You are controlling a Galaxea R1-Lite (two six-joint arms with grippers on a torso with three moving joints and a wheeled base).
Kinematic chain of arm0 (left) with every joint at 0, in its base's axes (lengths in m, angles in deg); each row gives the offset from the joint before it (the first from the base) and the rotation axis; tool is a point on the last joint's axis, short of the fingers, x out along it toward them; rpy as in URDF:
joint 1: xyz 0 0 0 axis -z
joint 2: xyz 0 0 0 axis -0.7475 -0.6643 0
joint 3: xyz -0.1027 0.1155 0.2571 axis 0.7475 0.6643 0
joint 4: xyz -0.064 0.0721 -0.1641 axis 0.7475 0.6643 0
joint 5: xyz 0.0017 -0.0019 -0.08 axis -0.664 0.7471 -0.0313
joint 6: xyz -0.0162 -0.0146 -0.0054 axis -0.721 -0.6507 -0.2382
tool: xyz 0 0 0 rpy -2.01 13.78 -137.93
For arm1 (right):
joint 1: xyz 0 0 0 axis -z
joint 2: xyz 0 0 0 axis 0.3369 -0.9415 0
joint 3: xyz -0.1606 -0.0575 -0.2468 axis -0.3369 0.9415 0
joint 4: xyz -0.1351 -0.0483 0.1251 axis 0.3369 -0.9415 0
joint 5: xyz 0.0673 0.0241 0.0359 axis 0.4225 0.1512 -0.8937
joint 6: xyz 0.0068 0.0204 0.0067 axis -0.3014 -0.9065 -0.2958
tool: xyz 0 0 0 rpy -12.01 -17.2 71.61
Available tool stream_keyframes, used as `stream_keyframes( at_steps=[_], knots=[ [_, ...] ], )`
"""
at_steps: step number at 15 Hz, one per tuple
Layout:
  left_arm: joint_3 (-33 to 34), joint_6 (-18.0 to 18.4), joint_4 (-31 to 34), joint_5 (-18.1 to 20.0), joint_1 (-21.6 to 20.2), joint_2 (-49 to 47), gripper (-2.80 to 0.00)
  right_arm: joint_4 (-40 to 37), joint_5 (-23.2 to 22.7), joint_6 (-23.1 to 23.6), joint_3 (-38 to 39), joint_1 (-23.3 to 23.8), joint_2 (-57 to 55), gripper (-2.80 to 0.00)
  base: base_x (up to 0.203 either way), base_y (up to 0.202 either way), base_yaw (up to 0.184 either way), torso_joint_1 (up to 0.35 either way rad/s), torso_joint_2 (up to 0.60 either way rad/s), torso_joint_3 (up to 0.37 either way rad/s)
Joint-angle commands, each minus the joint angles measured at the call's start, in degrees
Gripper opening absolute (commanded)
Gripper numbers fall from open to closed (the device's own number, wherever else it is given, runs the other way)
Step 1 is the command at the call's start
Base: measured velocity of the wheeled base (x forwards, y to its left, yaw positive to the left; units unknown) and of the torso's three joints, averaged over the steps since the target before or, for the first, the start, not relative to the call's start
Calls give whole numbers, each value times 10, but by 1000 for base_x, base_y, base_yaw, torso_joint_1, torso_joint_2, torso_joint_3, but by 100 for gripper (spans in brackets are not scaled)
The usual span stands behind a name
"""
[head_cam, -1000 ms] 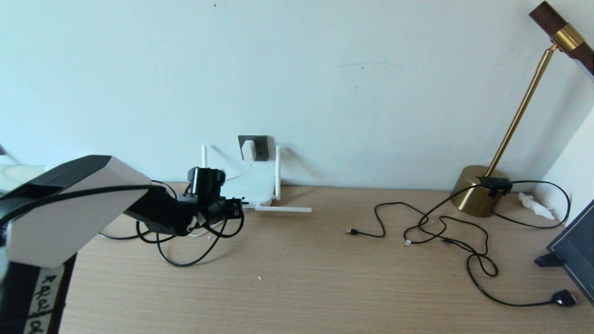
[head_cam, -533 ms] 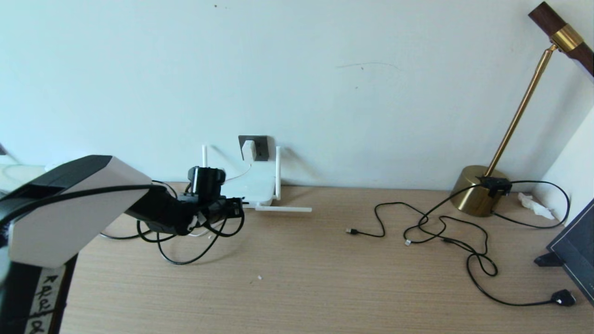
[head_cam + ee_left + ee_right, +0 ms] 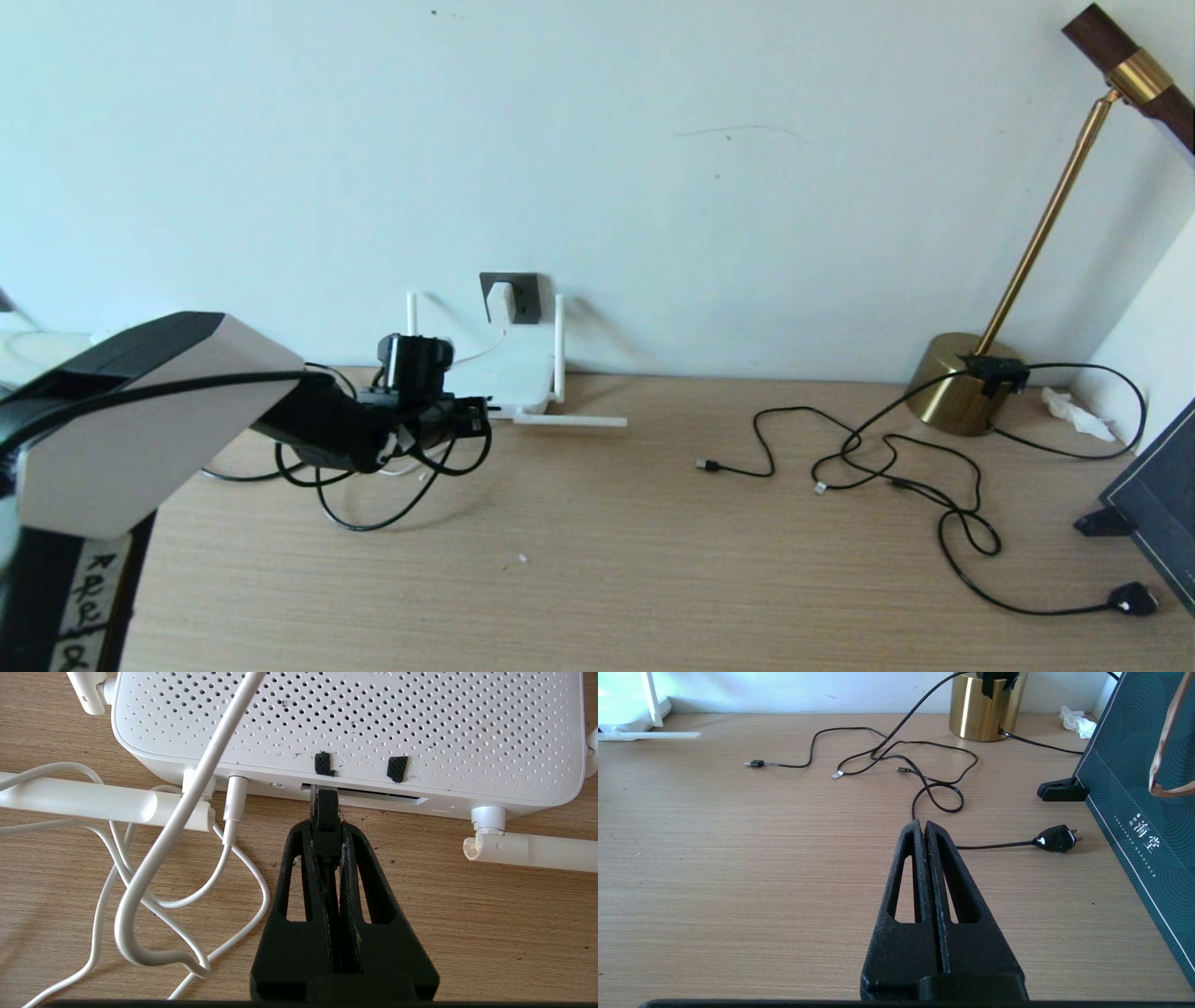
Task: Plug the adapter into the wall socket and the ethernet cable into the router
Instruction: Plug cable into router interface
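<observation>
- The left gripper [image 3: 325,828] is pinching the black plug of the ethernet cable [image 3: 325,812] between its closed fingers, right at the router's port edge; in the head view this gripper [image 3: 471,417] is hanging low over the desk just beside the router [image 3: 509,378].
- The plug's tip is sitting at the mouth of the long dark port slot on the router [image 3: 355,723]; whether it is fully seated is hard to tell, as the fingers are covering most of it.
- The cable's black loops [image 3: 373,509] are lying on the wooden desk [image 3: 597,560] below the left arm.
- The adapter [image 3: 499,301] is sitting in the wall socket [image 3: 525,297] on the wall behind the router, its thin white cord [image 3: 187,812] running down to the router's edge.
- The right gripper [image 3: 924,830] is resting closed and empty above the desk, well apart from the router.
- Thin black cables [image 3: 887,457] are trailing from the brass lamp base [image 3: 962,383] on the right.
</observation>
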Motion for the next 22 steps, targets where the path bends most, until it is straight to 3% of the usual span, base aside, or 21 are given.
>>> stream_keyframes(
  at_steps=[1,22],
  knots=[
    [1,0,-1,-1,0,-1,-280,0,0,0,0,0,0,-280,0,0,0,0,0,0],
    [10,-1,-2,-1,2,-4,-280,0,0,0,0,0,0,-280,0,0,0,0,0,0]
  ],
)
